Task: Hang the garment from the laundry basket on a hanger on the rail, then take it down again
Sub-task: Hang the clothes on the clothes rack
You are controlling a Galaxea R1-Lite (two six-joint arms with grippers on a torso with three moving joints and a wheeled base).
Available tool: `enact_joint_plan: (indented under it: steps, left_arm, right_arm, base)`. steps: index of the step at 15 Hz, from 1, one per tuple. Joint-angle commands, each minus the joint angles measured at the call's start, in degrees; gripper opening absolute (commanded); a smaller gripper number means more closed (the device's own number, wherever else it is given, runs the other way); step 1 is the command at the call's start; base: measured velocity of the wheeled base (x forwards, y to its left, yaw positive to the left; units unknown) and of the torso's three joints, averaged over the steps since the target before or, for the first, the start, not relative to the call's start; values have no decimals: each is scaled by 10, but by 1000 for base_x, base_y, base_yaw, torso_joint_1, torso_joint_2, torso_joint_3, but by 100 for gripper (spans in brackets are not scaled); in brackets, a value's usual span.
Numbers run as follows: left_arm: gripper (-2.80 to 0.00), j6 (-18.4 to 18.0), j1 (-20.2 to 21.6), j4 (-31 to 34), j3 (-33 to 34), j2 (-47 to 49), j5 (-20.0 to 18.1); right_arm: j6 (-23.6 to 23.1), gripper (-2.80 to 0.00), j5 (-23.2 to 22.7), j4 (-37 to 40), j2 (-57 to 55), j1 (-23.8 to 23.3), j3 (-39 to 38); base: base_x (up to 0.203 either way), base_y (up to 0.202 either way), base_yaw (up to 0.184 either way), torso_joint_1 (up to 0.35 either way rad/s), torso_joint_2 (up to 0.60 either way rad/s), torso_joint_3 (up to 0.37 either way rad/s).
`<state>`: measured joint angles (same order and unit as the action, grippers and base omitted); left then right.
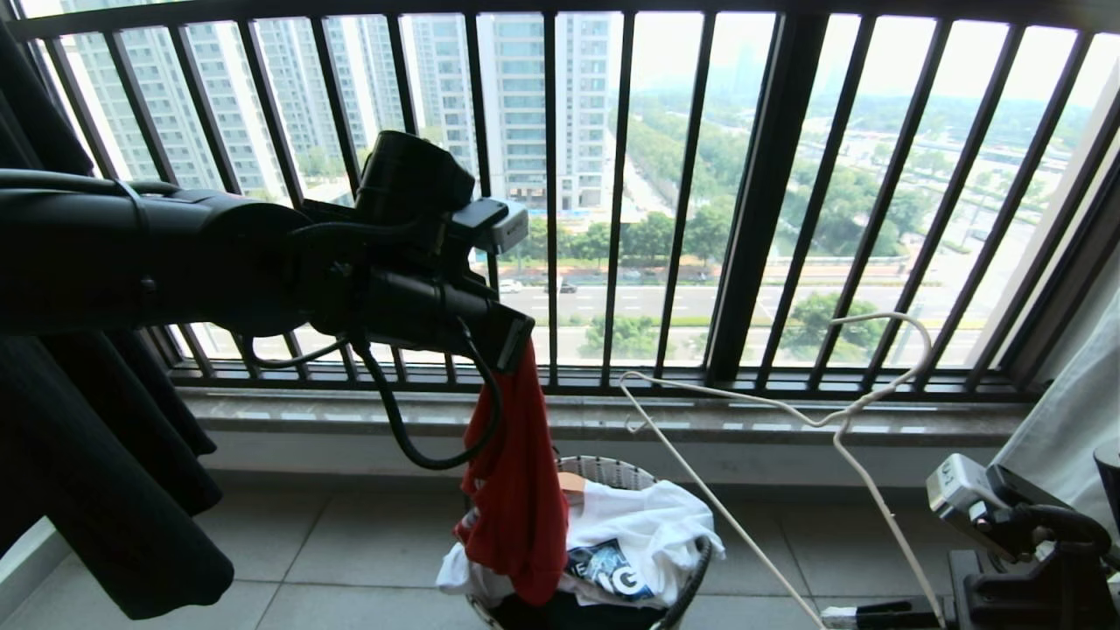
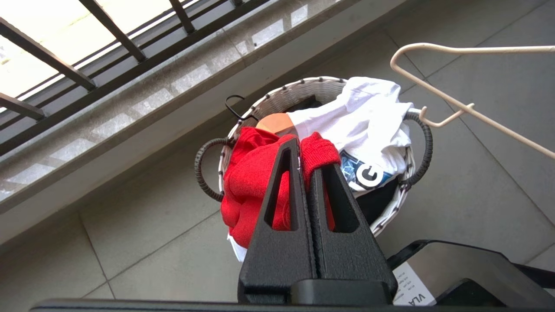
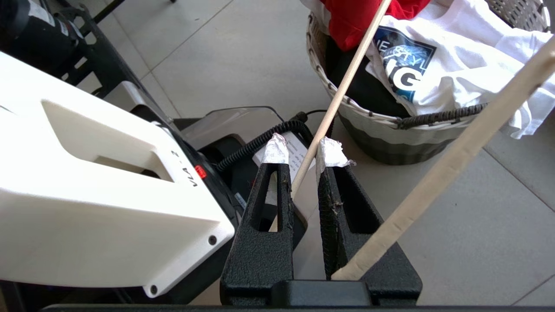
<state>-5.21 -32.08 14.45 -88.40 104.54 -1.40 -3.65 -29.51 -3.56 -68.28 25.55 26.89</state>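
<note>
The left gripper has its fingers clamped on the red T-shirt, which hangs down into the laundry basket on the floor. Low on the right, the right gripper holds the white hanger between narrow fingers, its frame raised beside the basket and window bars.

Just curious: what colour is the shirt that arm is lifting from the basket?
Red. The shirt, pinched in the left gripper, shows best in the left wrist view.
</note>
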Motion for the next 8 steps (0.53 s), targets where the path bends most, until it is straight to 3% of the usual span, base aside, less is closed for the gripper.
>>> enact_joint_plan:
  steps: [1,5,8]
  left_arm:
    - [-280,6,8,0,-22,19,4]
    - [-280,33,12,0,-54,45,19]
    - [-280,92,12,0,-100,65,67]
  right_arm:
    - [8,-280,-1,0,-13,39,12]
    - [16,-280,-2,-1,-38,67,34]
    - [18,-280,-2,-1,-48,98,44]
  base:
    - [0,0,0,0,0,0]
    - [0,0,0,0,0,0]
    - [0,0,0,0,0,0]
